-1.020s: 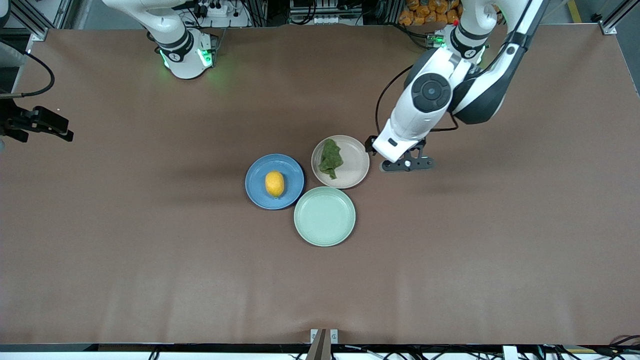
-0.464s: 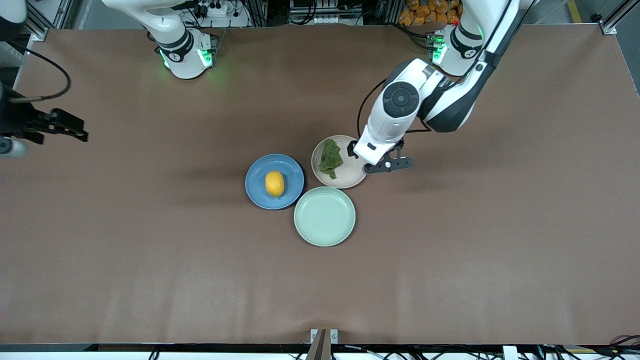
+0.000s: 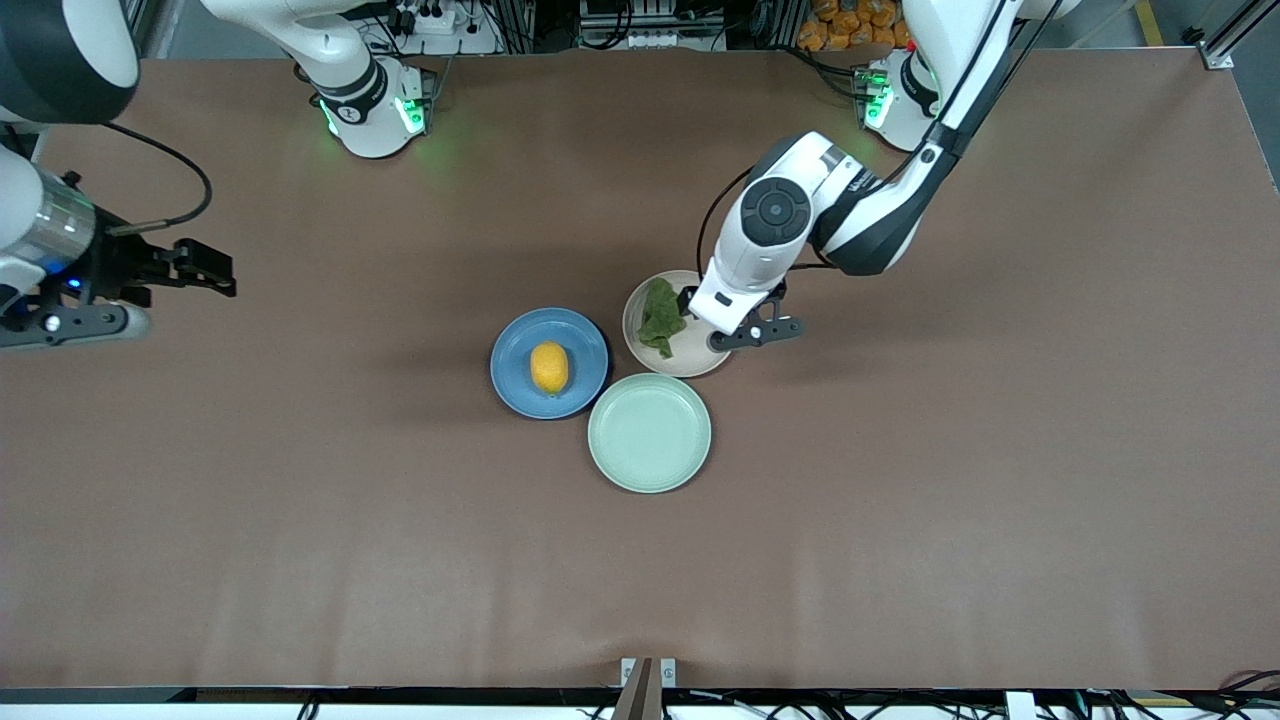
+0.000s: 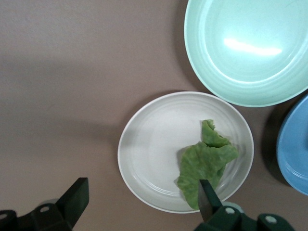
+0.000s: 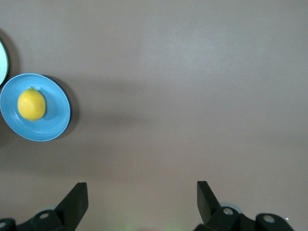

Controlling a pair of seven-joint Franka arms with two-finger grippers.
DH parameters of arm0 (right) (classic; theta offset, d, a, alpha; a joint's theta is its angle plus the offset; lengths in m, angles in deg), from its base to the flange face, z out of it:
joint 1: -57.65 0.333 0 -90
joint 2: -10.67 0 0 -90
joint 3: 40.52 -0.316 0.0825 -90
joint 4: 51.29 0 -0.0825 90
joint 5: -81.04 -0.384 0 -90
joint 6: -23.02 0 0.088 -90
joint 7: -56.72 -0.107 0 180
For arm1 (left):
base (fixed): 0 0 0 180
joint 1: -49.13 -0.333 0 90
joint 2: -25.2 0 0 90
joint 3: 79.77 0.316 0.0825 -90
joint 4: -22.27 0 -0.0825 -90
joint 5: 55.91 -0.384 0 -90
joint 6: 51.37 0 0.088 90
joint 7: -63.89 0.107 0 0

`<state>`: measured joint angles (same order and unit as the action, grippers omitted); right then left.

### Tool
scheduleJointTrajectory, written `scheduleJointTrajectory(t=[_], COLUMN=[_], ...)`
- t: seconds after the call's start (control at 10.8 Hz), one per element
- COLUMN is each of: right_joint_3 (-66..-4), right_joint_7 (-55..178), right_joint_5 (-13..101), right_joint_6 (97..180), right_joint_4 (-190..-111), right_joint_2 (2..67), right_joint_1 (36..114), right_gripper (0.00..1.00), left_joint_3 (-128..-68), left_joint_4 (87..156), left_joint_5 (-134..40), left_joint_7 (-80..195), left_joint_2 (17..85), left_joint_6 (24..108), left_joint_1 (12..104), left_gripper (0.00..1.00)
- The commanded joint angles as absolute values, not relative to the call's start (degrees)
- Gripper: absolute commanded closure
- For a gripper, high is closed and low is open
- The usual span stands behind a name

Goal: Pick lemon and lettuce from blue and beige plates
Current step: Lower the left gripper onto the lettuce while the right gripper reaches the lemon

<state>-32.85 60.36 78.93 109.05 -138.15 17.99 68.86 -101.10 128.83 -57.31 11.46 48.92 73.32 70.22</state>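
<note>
Left end effector (image 4: 139,202) spread wide above the beige plate (image 3: 700,355), lettuce (image 3: 661,316) lying on it. Right end effector (image 5: 142,204) also wide, over bare bench (image 3: 300,500) toward the right arm's end. Lemon (image 3: 549,367) resting on the blue plate (image 3: 520,340), beside the beige one.

- No text, label, brand, number or sign can be read in any of the three views.
- Small dark marks are seen on the left arm's white casing (image 3: 852,183), but they are too small to be made out.
</note>
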Motion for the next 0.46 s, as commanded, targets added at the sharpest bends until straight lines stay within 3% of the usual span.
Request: scheduleJointTrajectory(t=[0.0,0.37], right_joint_3=[-32.7,-32.7], right_joint_7=[58.4,56.9], right_joint_5=[75.2,75.2], right_joint_6=[109.4,110.9], right_joint_4=[-137.3,-137.5], right_joint_2=[19.7,21.4], right_joint_1=[68.9,70.0], right_gripper=[0.00,0.00], left_joint_3=[-100.9,-100.9], left_joint_4=[127.1,127.1], left_joint_5=[-60.8,-64.2], left_joint_7=[6.3,1.1], left_joint_2=[52.3,55.3], left_joint_6=[75.6,77.0], left_joint_1=[71.8,74.0], left_gripper=[0.00,0.00])
